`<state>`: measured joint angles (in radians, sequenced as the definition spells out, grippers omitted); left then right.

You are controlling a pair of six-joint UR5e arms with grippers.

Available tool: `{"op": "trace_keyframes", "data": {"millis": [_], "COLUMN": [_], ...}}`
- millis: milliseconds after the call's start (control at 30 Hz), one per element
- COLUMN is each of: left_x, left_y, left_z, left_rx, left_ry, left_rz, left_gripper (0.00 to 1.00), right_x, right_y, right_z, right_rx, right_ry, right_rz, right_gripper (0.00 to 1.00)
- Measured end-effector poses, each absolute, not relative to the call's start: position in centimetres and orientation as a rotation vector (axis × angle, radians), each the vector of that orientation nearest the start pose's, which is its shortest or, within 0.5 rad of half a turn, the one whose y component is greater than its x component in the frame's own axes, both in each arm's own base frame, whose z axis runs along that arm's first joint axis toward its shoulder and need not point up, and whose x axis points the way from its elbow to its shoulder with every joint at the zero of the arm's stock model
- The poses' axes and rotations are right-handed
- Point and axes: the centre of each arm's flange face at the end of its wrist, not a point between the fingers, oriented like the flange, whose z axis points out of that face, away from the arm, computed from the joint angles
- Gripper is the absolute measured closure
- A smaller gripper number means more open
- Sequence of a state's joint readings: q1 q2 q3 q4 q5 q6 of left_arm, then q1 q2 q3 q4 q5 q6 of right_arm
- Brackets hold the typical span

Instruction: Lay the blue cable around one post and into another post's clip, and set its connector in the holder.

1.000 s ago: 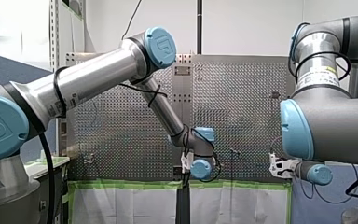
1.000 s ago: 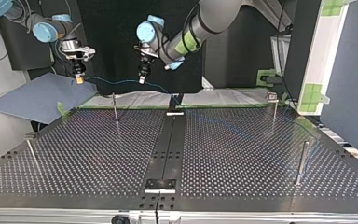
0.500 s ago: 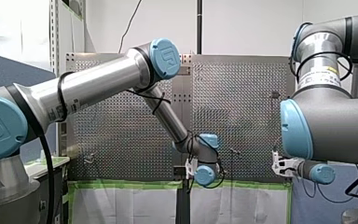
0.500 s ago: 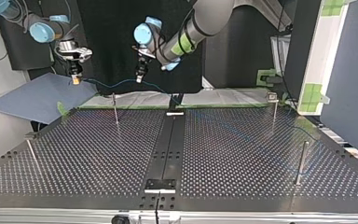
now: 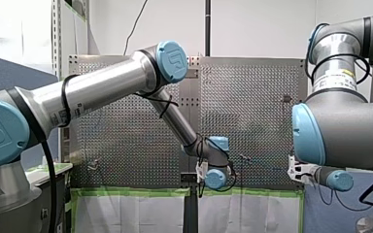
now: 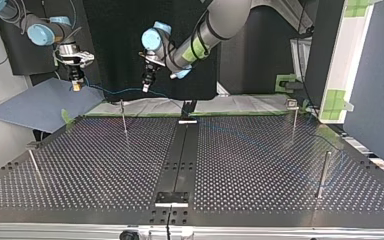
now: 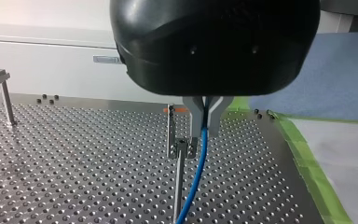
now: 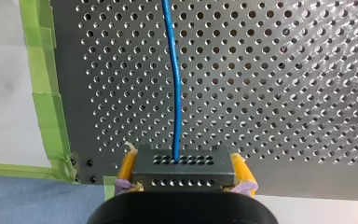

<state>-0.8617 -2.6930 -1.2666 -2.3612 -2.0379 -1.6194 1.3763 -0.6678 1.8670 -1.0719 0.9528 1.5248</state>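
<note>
Left gripper pinches blue cable beside the clip post, likely for seating; right gripper clamps its connector.

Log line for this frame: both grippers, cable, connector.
left gripper: shut on blue cable, beside clip post | right gripper: shut on connector | cable: slung between grippers

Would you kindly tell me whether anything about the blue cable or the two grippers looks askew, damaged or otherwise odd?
Nothing stands out. The thin blue cable runs unkinked from the dark perforated connector block, clamped squarely between my right gripper's yellow pads, to my left gripper, whose metal fingers pinch it.
</note>
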Motion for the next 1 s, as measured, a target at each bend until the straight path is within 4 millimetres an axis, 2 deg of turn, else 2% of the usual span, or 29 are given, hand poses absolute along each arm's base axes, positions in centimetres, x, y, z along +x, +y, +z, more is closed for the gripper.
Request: {"op": "trace_keyframes", "data": {"millis": [300, 600, 1000], "left_x": [42.0, 43.5, 44.0], "left_y": [-62.0, -62.8, -62.7], "left_z": [-6.3, -5.3, -5.3], "left_rx": [0.312, 0.294, 0.301], "left_ry": [1.621, 1.607, 1.607], "left_rz": [-0.322, -0.337, -0.354], "left_gripper": [0.96, 0.96, 0.96], "right_x": [8.2, 7.9, 7.8], "right_y": [-57.1, -58.0, -58.2], "right_z": [-4.9, -4.5, -4.4], "right_rx": [1.598, 1.582, 1.575], "right_ry": [-1.061, -1.057, -1.058], "right_rz": [1.468, 1.476, 1.477], "right_gripper": [1.0, 1.0, 1.0]}}
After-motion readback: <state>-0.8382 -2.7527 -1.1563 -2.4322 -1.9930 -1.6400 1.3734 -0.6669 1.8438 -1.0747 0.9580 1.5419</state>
